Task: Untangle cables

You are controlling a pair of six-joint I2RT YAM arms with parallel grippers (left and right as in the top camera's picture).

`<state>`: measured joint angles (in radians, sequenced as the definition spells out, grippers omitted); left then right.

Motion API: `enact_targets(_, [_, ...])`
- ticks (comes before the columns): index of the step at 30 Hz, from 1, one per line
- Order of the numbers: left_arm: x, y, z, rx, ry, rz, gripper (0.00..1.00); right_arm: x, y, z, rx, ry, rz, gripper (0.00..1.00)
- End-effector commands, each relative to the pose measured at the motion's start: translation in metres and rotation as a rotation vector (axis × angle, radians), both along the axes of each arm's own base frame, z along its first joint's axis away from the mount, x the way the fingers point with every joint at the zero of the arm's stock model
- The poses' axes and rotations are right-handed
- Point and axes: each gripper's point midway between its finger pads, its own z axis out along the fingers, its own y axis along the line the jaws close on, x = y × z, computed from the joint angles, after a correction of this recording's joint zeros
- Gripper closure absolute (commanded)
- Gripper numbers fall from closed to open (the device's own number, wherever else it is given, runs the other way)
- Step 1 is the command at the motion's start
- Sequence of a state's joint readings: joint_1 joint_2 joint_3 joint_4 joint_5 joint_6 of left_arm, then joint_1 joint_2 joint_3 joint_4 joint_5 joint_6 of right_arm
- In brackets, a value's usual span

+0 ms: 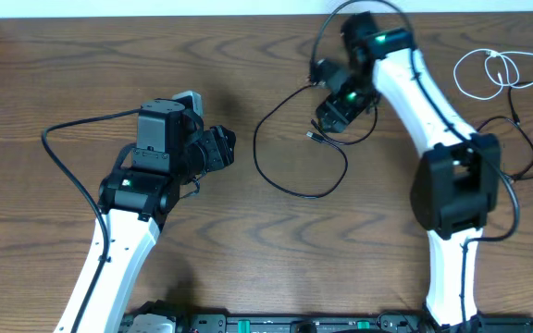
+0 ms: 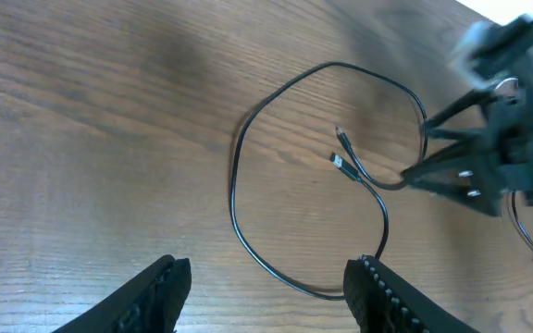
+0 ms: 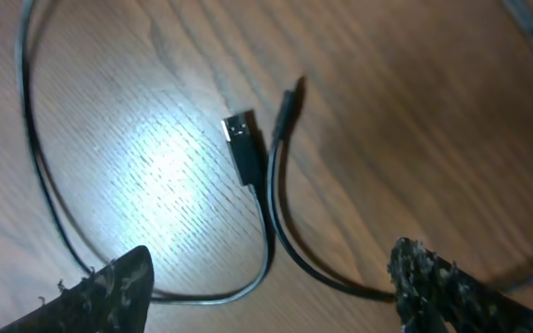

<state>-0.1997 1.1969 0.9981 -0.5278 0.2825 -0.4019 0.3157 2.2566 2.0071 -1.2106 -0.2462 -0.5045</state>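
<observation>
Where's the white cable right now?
Overhead view: the white cable lies coiled at the far right of the table, beyond the right arm, apart from the black cable loop.

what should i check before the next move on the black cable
1. right gripper open: ok, jaws apart
2. black cable inside its gap: not yet, both strands lie on the table below
3. usb plug apart from small plug: ok
4. strands below the plugs uncrossed: cannot tell
5. left gripper free: ok, open and empty
6. white cable out of the way: ok, well apart from the black loop
</observation>
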Motion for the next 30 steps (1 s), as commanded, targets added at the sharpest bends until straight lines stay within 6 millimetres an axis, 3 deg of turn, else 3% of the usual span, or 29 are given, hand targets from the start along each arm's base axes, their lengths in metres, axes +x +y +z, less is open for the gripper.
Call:
enact_targets(1, [0.003,0.002,0.009,0.012,-0.030,-0.004,0.41,-0.005,-0.001,-0.021,-0.069,0.022,0.037,0.22])
enact_targets(10, [0.003,0.002,0.010,0.019,-0.039,-0.014,0.40,-0.010,0.012,-0.047,-0.113,0.042,0.078,0.25])
enact_targets(14, [0.003,0.002,0.010,0.019,-0.038,-0.014,0.40,-0.011,0.015,-0.048,-0.132,0.036,0.089,0.28])
enact_targets(30, [0.003,0.002,0.010,0.019,-0.038,-0.014,0.40,-0.032,0.000,-0.091,-0.224,0.079,0.064,0.28])
